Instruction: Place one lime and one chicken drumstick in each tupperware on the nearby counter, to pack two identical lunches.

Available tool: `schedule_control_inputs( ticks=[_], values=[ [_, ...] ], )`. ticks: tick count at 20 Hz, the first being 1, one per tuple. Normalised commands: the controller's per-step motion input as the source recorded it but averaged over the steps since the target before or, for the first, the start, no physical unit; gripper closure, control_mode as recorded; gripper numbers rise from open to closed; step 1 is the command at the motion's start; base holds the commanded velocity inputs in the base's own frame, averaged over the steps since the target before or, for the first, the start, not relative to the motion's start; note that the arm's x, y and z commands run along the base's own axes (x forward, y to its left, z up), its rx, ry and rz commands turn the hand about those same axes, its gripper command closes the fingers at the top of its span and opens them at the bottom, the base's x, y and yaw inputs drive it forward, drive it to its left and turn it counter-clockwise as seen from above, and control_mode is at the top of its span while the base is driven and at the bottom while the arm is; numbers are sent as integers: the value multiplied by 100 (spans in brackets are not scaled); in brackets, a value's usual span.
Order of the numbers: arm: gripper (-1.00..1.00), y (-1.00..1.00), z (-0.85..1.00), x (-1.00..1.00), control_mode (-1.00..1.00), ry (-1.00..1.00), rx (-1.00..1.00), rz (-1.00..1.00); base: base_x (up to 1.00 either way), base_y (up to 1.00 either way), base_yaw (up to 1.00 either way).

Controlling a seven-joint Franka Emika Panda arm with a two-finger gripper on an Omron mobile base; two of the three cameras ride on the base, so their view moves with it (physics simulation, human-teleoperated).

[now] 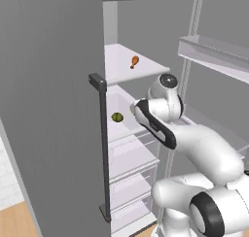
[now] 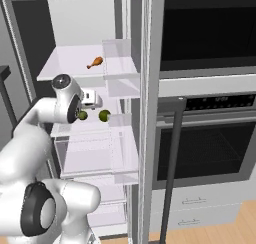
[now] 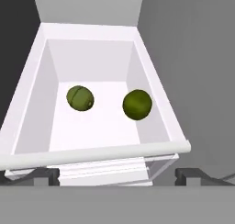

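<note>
Inside the open fridge, two small round dark-green limes lie apart in a white bin, the left lime [image 3: 80,98] mottled, the right lime [image 3: 137,104] smoother. Each looks light, firm and ready to roll, so pinching across the widest middle seems safest. Spread wide and empty, the jaws of the two-finger gripper [image 3: 117,176] hover above the bin's near rim.

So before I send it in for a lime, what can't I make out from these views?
- Second lime: left base view shows one; arm hides the other.
- Chicken drumstick: too small for detail.
- Lower drawers: frosted fronts, contents hidden.
</note>
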Motion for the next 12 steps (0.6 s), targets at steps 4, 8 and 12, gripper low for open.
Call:
schedule_control_inputs(
  ticks=[4, 8, 12],
  values=[
    [-100, -13, -34, 23, -100, 0, 2, -2, 0, 0, 0],
    [-100, 0, -16, 14, -100, 7, 1, -1, 0, 0, 0],
    [-100, 0, -24, 5, -100, 12, 0, 0, 0, 0, 0]
  ],
)
